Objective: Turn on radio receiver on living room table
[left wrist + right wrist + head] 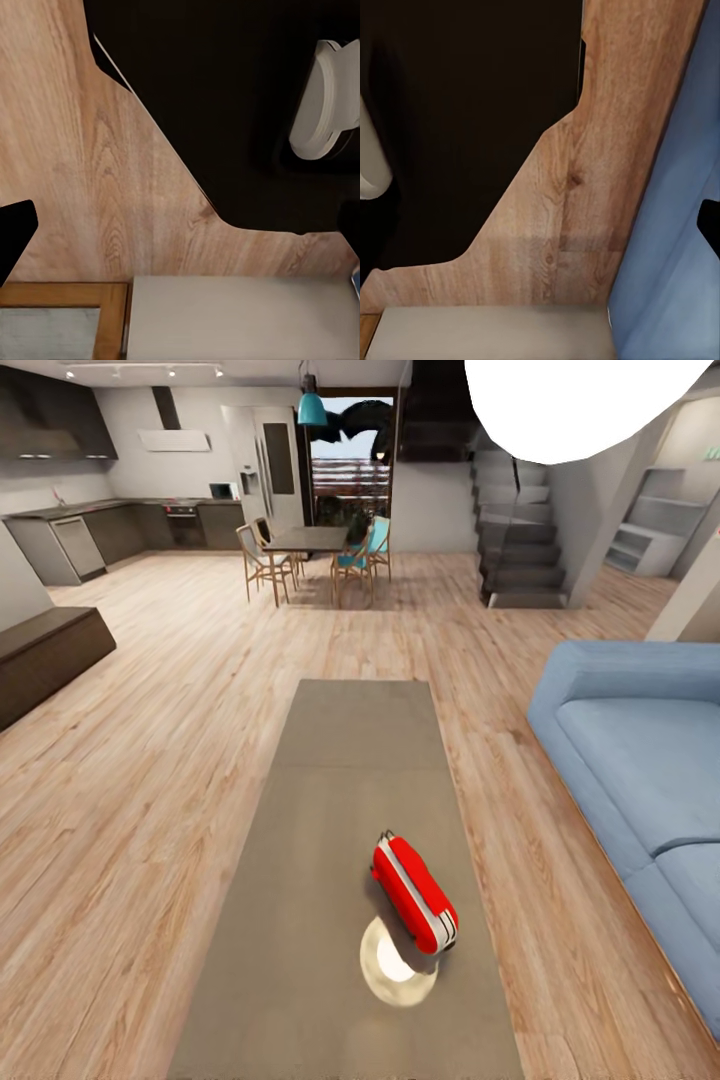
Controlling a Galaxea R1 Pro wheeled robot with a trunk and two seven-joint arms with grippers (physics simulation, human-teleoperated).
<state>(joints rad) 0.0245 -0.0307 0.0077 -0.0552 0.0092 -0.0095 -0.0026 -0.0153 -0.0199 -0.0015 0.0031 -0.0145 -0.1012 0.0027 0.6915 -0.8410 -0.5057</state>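
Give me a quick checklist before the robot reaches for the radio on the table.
1. Radio in the head view: ok, on the table, near end, toward the sofa side.
2. Radio pose: not ok, it lies tilted, next to a pale round reflection.
3. Dial or switch facing the robot: cannot tell.
4. Table around the radio: ok, nothing else by it.
5. Grippers open: cannot tell; the wrist views show floor, dark robot body and dark edges.
6. Arms raised toward the table: not ok, wrist cameras look down at the floor.
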